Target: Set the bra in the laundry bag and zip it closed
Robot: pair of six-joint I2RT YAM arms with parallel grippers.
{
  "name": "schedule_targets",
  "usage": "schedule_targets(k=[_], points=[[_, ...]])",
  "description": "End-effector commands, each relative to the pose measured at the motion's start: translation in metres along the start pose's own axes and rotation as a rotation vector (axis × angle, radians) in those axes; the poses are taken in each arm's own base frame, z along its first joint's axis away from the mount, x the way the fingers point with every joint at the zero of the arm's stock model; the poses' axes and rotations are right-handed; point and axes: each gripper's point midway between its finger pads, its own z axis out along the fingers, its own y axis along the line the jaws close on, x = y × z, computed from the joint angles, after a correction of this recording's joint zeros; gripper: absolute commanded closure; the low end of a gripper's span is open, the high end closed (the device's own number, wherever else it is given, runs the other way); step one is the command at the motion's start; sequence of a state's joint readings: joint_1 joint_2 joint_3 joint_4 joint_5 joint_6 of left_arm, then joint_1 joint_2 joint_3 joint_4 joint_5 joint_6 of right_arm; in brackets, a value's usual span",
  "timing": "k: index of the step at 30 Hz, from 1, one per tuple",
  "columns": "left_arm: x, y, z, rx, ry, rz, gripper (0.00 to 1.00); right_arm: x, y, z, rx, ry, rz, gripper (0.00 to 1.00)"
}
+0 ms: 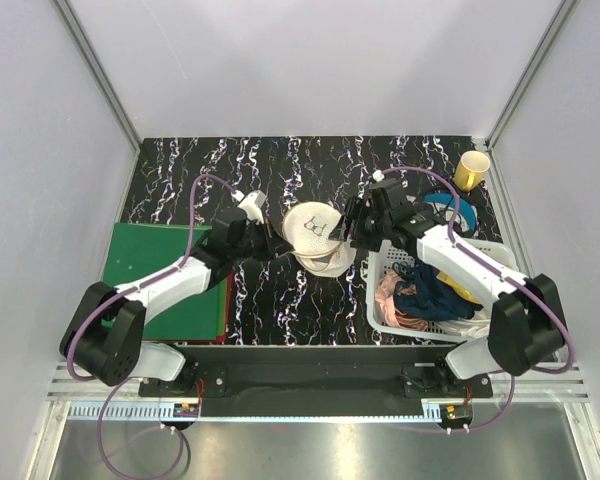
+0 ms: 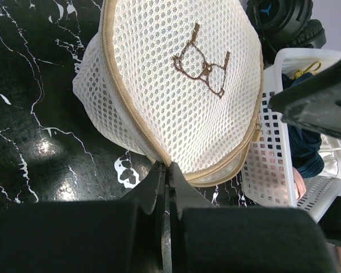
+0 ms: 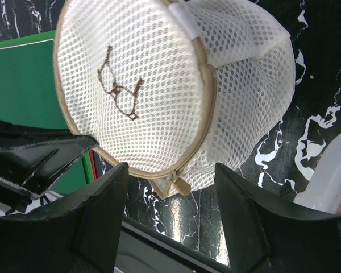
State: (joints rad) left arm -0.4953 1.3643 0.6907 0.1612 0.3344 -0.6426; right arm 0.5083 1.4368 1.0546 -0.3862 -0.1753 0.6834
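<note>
The laundry bag, a round cream mesh pouch with a dark glasses-like mark, stands tilted on edge on the black marble table. My left gripper is shut on its tan zip rim; in the left wrist view the bag rises from the closed gripper. My right gripper is open at the bag's right side. In the right wrist view the gripper straddles the tan zipper pull under the bag without touching it. I cannot make out a bra; the mesh hides the inside.
A white lattice basket at the right holds pink and dark blue clothes. A green mat lies at the left. A yellow cup and black-blue headphones stand at the back right.
</note>
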Motion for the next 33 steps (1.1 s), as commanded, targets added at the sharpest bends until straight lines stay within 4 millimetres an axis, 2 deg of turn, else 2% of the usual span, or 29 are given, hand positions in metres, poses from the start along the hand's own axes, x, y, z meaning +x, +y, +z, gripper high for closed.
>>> schedule_targets(k=[1, 8, 10, 11, 12, 14, 19, 22, 27, 33], points=[[-0.027, -0.018, 0.003, 0.09, -0.169, 0.138, 1.0, -0.012, 0.01, 0.005, -0.049, 0.014, 0.1, 0.33], [-0.043, -0.027, 0.007, 0.153, -0.294, 0.245, 1.0, -0.017, -0.004, 0.013, -0.037, 0.012, 0.152, 0.39], [-0.041, -0.027, 0.009, 0.166, -0.3, 0.261, 1.0, -0.017, -0.005, 0.017, -0.042, 0.025, 0.165, 0.41], [-0.044, -0.03, 0.009, 0.182, -0.313, 0.285, 1.0, -0.018, -0.006, 0.019, -0.047, 0.027, 0.17, 0.48], [-0.044, -0.031, 0.011, 0.186, -0.313, 0.294, 1.0, -0.015, -0.008, 0.023, -0.044, 0.044, 0.178, 0.51], [-0.046, -0.033, 0.012, 0.199, -0.326, 0.311, 1.0, -0.012, -0.012, 0.027, -0.036, 0.055, 0.194, 0.53], [-0.045, -0.032, 0.014, 0.208, -0.321, 0.318, 1.0, -0.009, -0.015, 0.018, -0.032, 0.032, 0.206, 0.49], [-0.045, -0.034, 0.013, 0.212, -0.323, 0.314, 1.0, -0.009, -0.025, 0.013, -0.006, 0.007, 0.211, 0.45], [-0.045, -0.038, 0.008, 0.23, -0.325, 0.311, 1.0, -0.006, -0.038, 0.021, 0.018, 0.013, 0.229, 0.46], [-0.039, -0.038, 0.006, 0.239, -0.314, 0.309, 1.0, -0.015, -0.036, 0.035, -0.004, 0.008, 0.246, 0.5]])
